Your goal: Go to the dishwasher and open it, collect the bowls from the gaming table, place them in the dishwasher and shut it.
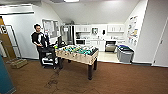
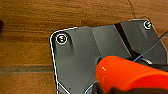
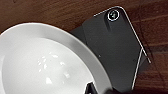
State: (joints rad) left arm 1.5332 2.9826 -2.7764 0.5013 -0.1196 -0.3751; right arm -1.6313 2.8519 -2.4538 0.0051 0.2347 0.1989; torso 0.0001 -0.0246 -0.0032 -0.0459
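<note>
White bowl (image 3: 45, 65) upright at the right wrist — gaming table (image 1: 77, 53) mid-room, dishwasher (image 1: 110, 46) beyond.

I stood in an office break room: white kitchen cabinets (image 1: 100, 45), the gaming table (image 1: 78, 53), brown carpet (image 1: 112, 80).

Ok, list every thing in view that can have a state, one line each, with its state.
dishwasher: door looks open, folded down; too small to be sure.
gaming table: upright on brown carpet, small items on top, too blurred to name.
white bowl: upright, empty, above the wood-look floor.
orange bowl: partly seen, contents hidden.
</note>
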